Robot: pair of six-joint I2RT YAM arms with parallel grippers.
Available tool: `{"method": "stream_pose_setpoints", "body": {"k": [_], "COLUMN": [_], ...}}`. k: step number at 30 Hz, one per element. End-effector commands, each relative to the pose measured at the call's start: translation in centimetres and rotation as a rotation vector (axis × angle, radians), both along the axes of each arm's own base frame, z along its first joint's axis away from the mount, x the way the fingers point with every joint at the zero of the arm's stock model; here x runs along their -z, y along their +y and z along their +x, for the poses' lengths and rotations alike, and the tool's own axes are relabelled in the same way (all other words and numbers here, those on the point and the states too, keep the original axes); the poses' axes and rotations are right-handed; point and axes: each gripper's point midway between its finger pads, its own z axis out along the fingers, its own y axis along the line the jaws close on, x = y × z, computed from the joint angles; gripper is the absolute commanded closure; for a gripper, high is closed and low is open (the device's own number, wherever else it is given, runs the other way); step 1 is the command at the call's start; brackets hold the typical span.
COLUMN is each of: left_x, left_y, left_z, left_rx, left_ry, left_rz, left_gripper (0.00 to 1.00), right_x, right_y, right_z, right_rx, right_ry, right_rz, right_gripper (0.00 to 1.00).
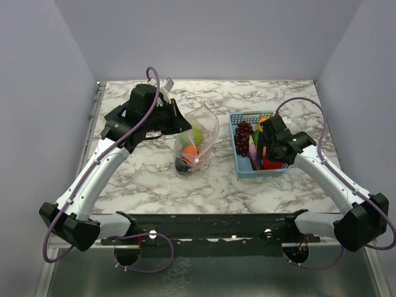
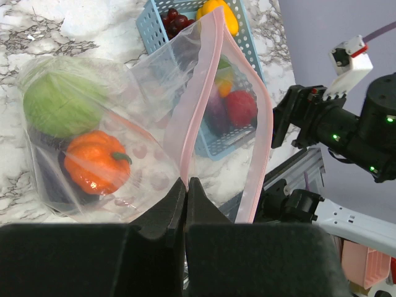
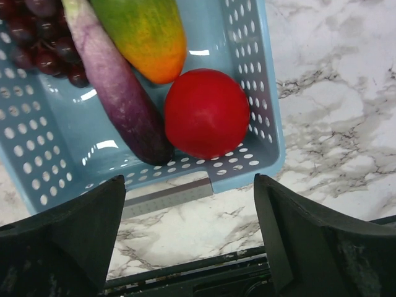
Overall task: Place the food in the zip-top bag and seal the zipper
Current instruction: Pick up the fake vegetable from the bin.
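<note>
Nearest me, my right gripper (image 3: pixel 189 185) hangs over the near end of the light-blue basket (image 3: pixel 263 62) with its fingers spread wide and nothing between them. The red tomato (image 3: pixel 206 122) lies right under it, against the basket's near wall. It looks light, hard and glossy, so I expect it to squirt out of a shallow pinch; I would straddle it at its widest girth. The purple eggplant (image 3: pixel 117 93) touches its side, so one finger has to slip into that seam. Beyond them lie a yellow-green piece (image 3: pixel 145 34) and the dark grapes (image 3: pixel 37 43). To the left, on the marble table (image 3: pixel 334 93), the zip-top bag (image 2: pixel 148 80) already holds the orange pumpkin (image 2: pixel 96 164) and the green cabbage (image 2: pixel 62 102), with something dark beneath them. The film is limp and crinkly and, I judge, will not stand by itself. Farther back, my left gripper (image 2: pixel 187 192) is clamped shut on the zipper (image 2: pixel 195 86), the stiffer pink strip and the sensible place to hold, and the mouth gapes toward the basket.
</note>
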Motion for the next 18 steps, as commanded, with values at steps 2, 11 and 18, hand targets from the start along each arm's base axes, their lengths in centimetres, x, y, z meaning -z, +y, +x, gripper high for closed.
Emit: {"method": "stream_pose_setpoints", "body": {"k": [2,11,18], "left_x": [-0.5,-0.5,-0.5], "left_y": [0.2,0.1,0.2], "left_z": [-0.5,-0.6,-0.7], "left_rx": [0.012,0.018,0.019], "left_ry": [-0.03,-0.028,-0.028], "left_rz": [0.001,0.0,0.001], "left_gripper": [1.0,1.0,1.0], "right_x": [2.1,4.5,6.4], "right_y": [-0.5,-1.1,-1.9], "right_z": [1.3,2.4,3.0], "right_rx": [0.07,0.104,0.147], "right_ry": [-0.003,0.044,0.07], "right_rz": [0.039,0.041,0.021], "right_gripper": [0.08,0.08,0.09]}}
